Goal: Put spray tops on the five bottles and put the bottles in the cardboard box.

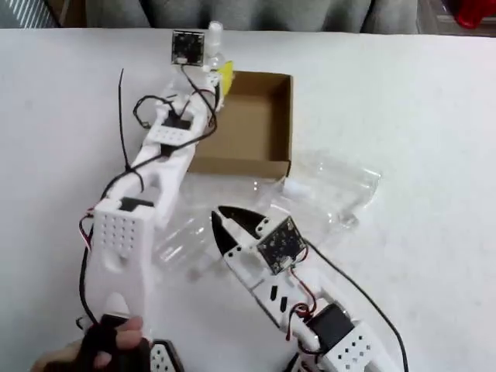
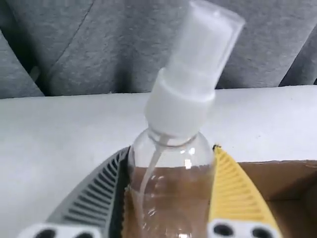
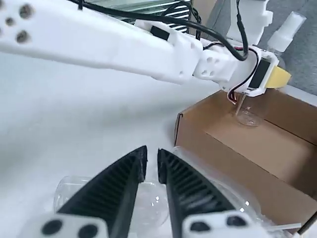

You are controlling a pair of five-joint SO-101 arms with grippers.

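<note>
My left gripper [image 2: 168, 218] is shut on a clear bottle [image 2: 171, 178] that carries a white spray top [image 2: 193, 69], its grey and yellow fingers on either side. It holds the bottle upright over the far left corner of the open cardboard box [image 1: 267, 151]; the right wrist view shows the bottle's base [image 3: 247, 115] low inside the box [image 3: 218, 148]. My right gripper [image 1: 217, 221], with black fingers, is slightly open with nothing between them. It hovers in front of the box, above clear bottles [image 3: 79, 191] lying on the table.
More clear bottles lie on the white table to the right of the box's front [image 1: 337, 186] and beside the left arm [image 1: 178, 244]. The left arm [image 1: 167, 155] stretches diagonally from the near left to the box.
</note>
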